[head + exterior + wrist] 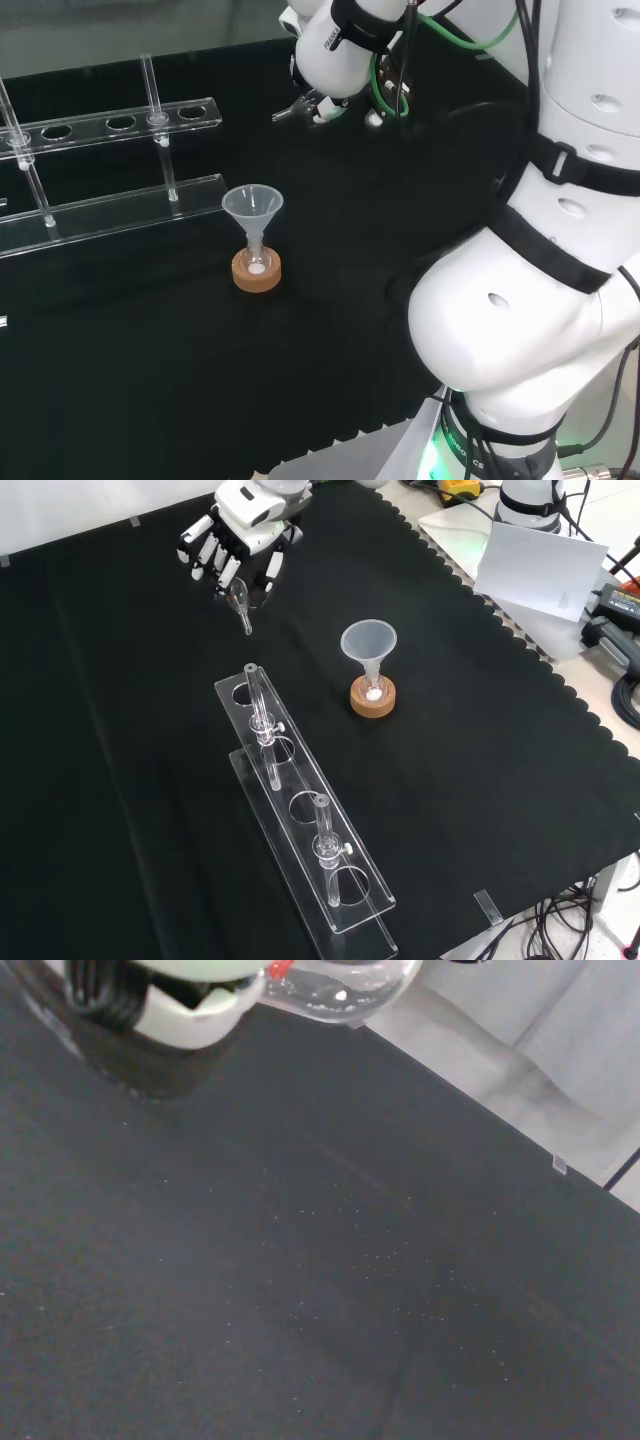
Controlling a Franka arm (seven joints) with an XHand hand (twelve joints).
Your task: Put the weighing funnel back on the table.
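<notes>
Here's the hand (238, 540) at the top of the front view, fingers curled down and pinched on the weighing funnel (240, 602). The little clear piece hangs under the fingertips with its stem aimed at the cloth (480, 780). Whether the tip touches the cloth, I can't tell. From the head view, the hand (318, 103) sits at the far side of the bench and the weighing funnel's (284, 114) stem pokes out to its left. Up close in the wrist view, the clear bulb (340, 988) gleams right beside a white part of the hand (185, 1015), bare cloth beneath. Mid-bench, well apart from the hand, the big funnel (368, 640) stands upright, mouth up, on its cork ring (372, 702). Nearer the front camera lies the clear rack (300, 825), with two tubes upright in it.
</notes>
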